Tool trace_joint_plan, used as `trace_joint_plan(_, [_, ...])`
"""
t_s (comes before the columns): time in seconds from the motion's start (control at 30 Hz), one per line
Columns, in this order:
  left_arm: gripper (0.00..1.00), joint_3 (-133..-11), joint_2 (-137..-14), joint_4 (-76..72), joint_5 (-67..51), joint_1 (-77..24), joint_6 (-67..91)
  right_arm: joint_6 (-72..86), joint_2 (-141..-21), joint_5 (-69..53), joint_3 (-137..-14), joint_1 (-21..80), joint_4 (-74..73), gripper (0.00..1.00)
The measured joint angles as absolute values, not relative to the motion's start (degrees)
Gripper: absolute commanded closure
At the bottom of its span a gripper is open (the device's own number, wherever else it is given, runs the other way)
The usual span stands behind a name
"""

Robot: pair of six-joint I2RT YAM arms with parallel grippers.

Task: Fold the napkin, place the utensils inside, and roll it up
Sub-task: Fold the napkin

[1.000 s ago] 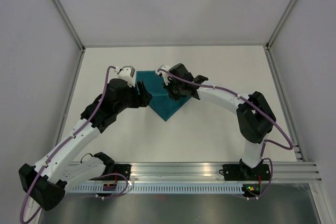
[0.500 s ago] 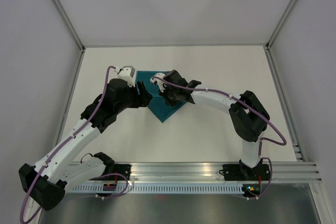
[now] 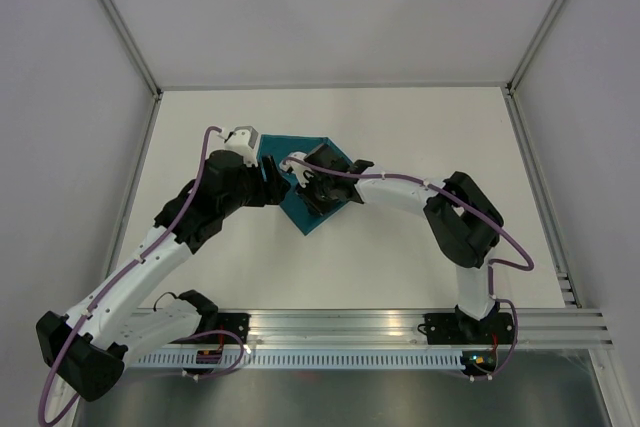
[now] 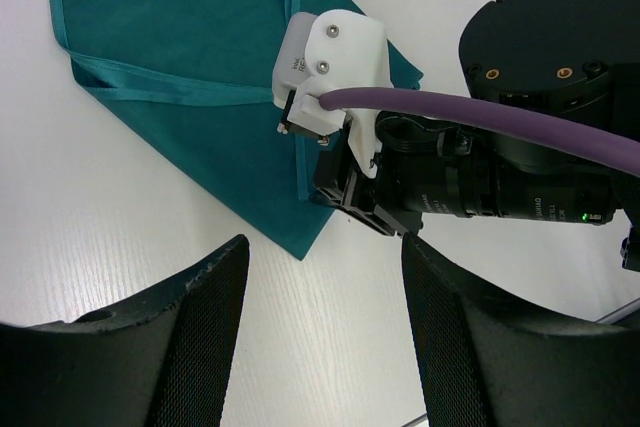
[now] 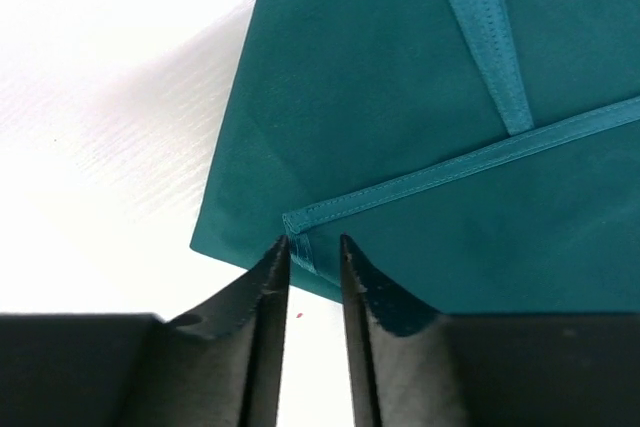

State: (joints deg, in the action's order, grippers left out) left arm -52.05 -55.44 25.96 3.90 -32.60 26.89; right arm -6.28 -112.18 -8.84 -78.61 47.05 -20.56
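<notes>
The teal napkin [image 3: 300, 150] lies folded on the white table, its hems crossing in the right wrist view [image 5: 400, 97]. My right gripper [image 3: 305, 192] rests low on its near edge, fingers a narrow gap apart. A hemmed corner [image 5: 300, 232] lies loose between the tips of the right gripper [image 5: 313, 247]. To the left, my left gripper [image 3: 272, 179] hangs wide open, and the left wrist view shows only bare table between the fingers of the left gripper [image 4: 322, 277]. That view also shows the napkin [image 4: 200, 47] and the right wrist's white housing [image 4: 330, 67]. The utensils are out of view.
The white table [image 3: 420, 137] is walled on three sides by pale panels. An aluminium rail [image 3: 400, 322] carrying both arm bases runs along the near edge. The two arms nearly meet over the napkin's lower half.
The right arm has moved lower and toward the near edge, bringing a corner of the napkin down onto the cloth. Its shut jaws have parted slightly. The left arm has not moved.
</notes>
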Motion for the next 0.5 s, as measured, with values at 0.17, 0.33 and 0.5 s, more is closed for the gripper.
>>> trace_joint_plan(0.17, [0.33, -51.7, -55.4, 25.7, 3.9, -32.6, 26.9, -6.2, -112.4, -9.9, -78.6, 47.2, -20.6, 0.57])
trace_joint_plan(0.33, [0.32, -51.7, -55.4, 25.6, 3.9, -32.6, 26.9, -6.3, -112.5, -11.6, -78.7, 47.2, -21.5, 0.53])
trace_joint_plan(0.5, [0.32, -51.7, -55.4, 25.6, 3.9, -32.6, 26.9, -6.2, -113.3, -14.0, -79.5, 47.2, -23.2, 0.53])
